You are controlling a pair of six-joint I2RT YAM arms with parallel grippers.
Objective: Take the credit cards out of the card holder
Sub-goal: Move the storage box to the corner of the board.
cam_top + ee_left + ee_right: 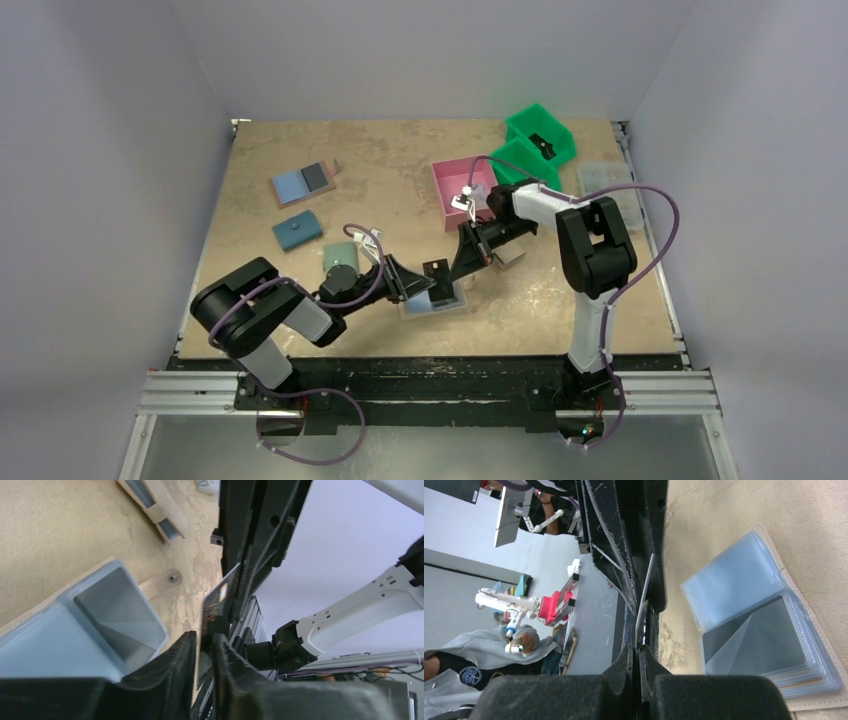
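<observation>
The right tool (639, 651) was closed to a hairline on one end of a credit card (647, 592), which hung in the air between the two arms. The left tool (204, 639) stood narrow around the card's other end. The card lay against one finger (177, 665) with a sliver of gap at the other, so it could not be told whether that tool was clamping.

The card looked thin, light and stiff, with smooth faces likely to slip. A flat pinch across both faces, well in from a short edge, seemed the surest hold. Any twist between two opposed grips would probably bow it or flick it loose.

Just beside the tools, the card holder (754, 625) lay open on the worktop (724, 520), showing a pale blue panel and a dark grey one under clear sleeves. The sleeves looked soft and limp, and the holder seemed light enough to drag or lift if a card were pulled out without the holder being pinned. It could not be told whether more cards sat inside.

Seen from above, the holder lay close to the worktop's near edge, so a card dropped on that side might slide off. Bare surface lay to the right of the holder. A pink bin (462, 190) and green bins (540, 135) stood beyond the right tool, and three other holders (303, 184) lay well apart to the left. The arms met nose to nose, which left little room to turn.
</observation>
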